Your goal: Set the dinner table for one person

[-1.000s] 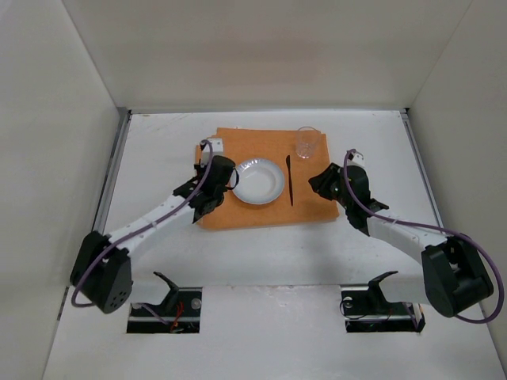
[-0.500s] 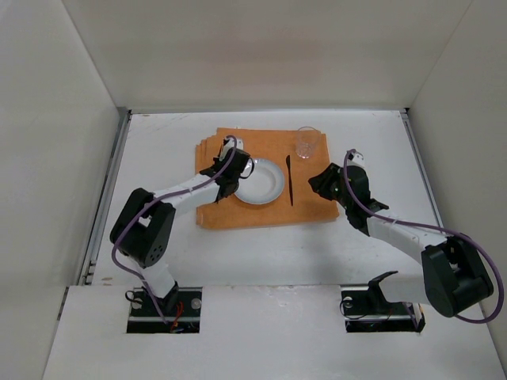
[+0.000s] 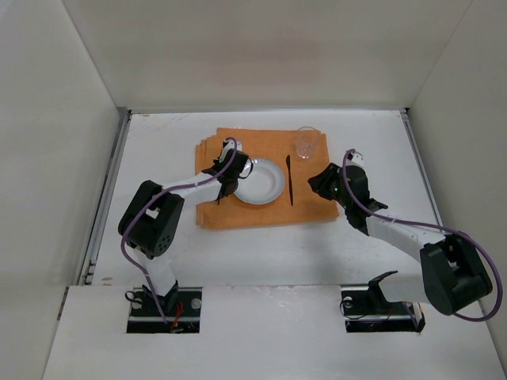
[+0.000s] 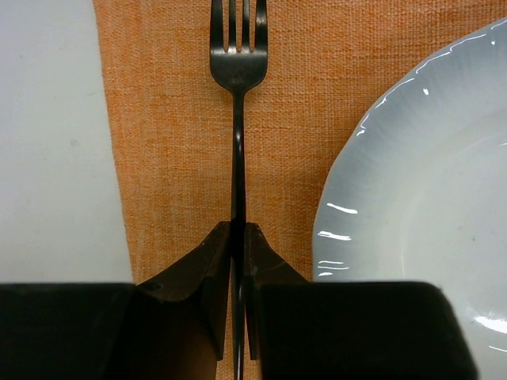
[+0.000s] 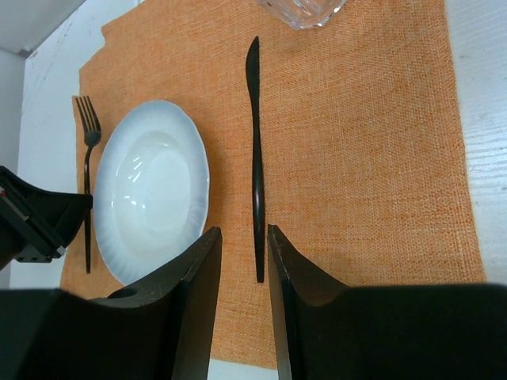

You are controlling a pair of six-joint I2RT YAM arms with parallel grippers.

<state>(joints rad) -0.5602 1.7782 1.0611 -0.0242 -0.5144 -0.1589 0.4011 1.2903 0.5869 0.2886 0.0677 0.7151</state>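
An orange mat (image 3: 309, 204) lies on the white dinner table (image 3: 158, 142). On it are a white plate (image 3: 261, 182), a black knife (image 3: 289, 180) right of the plate and a clear glass (image 3: 306, 143) at the far right corner. My left gripper (image 4: 238, 229) is shut on the handle of a black fork (image 4: 237, 71), which points away along the plate's left side, low at the mat. In the top view the left gripper (image 3: 224, 188) hides the fork. The fork also shows in the right wrist view (image 5: 85, 182). My right gripper (image 5: 244, 231) is open and empty, held above the mat just right of the knife.
Metal rails (image 3: 115, 170) run along the table's side edges, and white walls enclose it on three sides. Bare white tabletop lies around the mat. The plate (image 4: 428, 182) lies close to the right of my left fingers.
The left arm has folded in, its elbow swinging from far left toward the base. Its gripper shifted slightly right and farther, beside the plate. The right arm has barely moved.
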